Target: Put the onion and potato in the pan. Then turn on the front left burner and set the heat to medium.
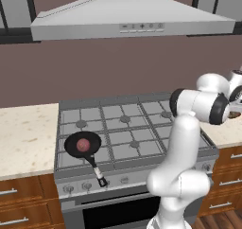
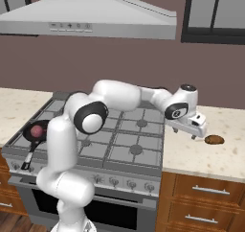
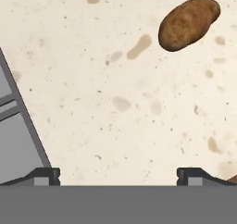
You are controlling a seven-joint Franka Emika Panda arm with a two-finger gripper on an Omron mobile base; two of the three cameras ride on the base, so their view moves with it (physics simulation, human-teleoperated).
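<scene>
The black pan (image 1: 71,146) (image 2: 27,135) sits on the front left cell of the stove grate, covering the front left burner, with its handle (image 1: 96,170) pointing toward the stove front. The reddish-pink onion (image 1: 83,145) (image 2: 37,130) lies in the pan's bowl. The orange-brown potato (image 2: 214,140) (image 3: 189,23) rests on the speckled counter right of the stove. My gripper (image 2: 194,136) (image 3: 118,174) hovers open over that counter, just left of the potato and a little short of it, with nothing between its fingers.
The grey stove (image 1: 127,128) has a row of knobs (image 1: 85,186) (image 2: 103,179) along its front. Its right edge (image 3: 23,126) lies close to the gripper. A range hood (image 1: 132,20) hangs above. Beige counter (image 1: 26,138) (image 2: 201,154) flanks both sides.
</scene>
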